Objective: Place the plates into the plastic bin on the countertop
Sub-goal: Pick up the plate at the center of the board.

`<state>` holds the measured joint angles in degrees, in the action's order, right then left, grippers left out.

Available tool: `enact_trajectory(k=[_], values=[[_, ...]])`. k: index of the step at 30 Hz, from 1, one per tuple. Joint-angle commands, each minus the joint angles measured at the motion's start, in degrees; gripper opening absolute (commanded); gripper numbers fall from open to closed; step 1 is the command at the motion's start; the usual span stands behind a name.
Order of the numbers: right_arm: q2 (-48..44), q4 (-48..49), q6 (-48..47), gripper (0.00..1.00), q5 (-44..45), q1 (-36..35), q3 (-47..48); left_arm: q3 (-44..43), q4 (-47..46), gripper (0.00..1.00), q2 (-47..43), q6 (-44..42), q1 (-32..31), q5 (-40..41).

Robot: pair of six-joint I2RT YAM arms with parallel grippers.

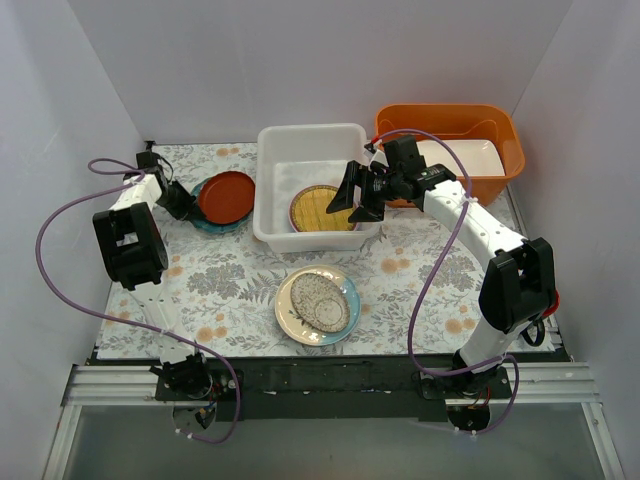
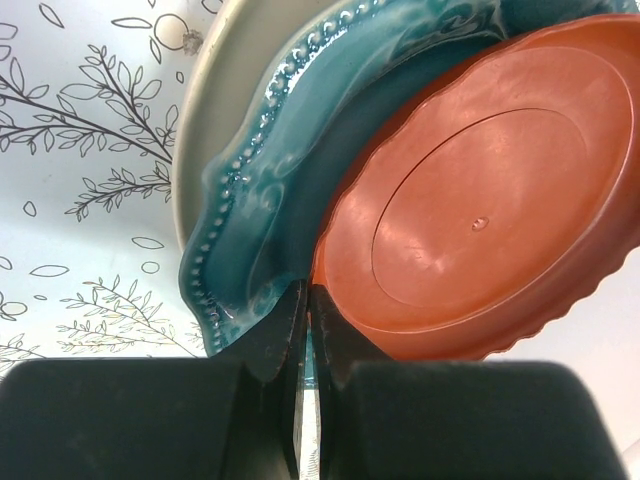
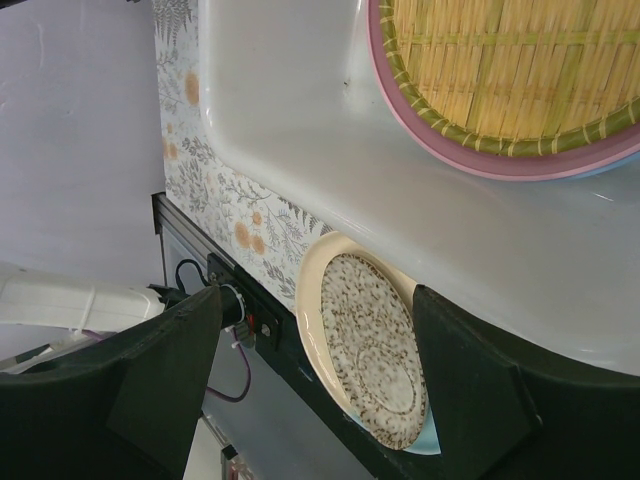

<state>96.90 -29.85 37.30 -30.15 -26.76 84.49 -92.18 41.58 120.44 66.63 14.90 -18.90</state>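
A red-brown plate [image 1: 226,194] lies tilted on a teal plate [image 1: 205,222] at the left of the countertop [image 1: 230,275]. My left gripper [image 1: 182,201] is shut on the red-brown plate's near rim [image 2: 480,210], with the teal plate [image 2: 270,190] and a cream plate [image 2: 200,130] beneath. The plastic bin [image 1: 270,190] holds a woven yellow plate [image 1: 322,208] on a pink one [image 3: 470,165]. My right gripper [image 1: 356,197] is open and empty above the bin's front right corner. A speckled plate [image 1: 318,305] lies in front of the bin.
An orange tub [image 1: 450,125] with a white rectangular dish [image 1: 468,160] stands at the back right, just behind my right arm. White walls close in the back and both sides. The speckled plate also shows in the right wrist view [image 3: 380,340], near the table's front rail.
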Motion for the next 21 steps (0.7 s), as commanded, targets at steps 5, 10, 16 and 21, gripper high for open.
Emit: enact_trajectory(k=[5,10,16,21], values=[[-2.4,0.9,-0.7,0.84,-0.2,-0.2,0.1,-1.5,1.0,0.00,-5.0,-0.3,0.1,-0.2],[-2.5,0.9,-0.8,0.84,-0.2,-0.2,0.0,-3.4,1.7,0.00,-6.9,0.4,0.3,0.2],[-2.6,1.1,-0.9,0.84,-0.3,-0.2,-0.4,-4.5,2.2,0.00,-8.6,1.0,0.7,0.3],[-2.9,1.3,-1.0,0.83,-0.4,-0.1,-0.6,-4.6,2.4,0.00,-9.6,1.5,1.4,-0.1]])
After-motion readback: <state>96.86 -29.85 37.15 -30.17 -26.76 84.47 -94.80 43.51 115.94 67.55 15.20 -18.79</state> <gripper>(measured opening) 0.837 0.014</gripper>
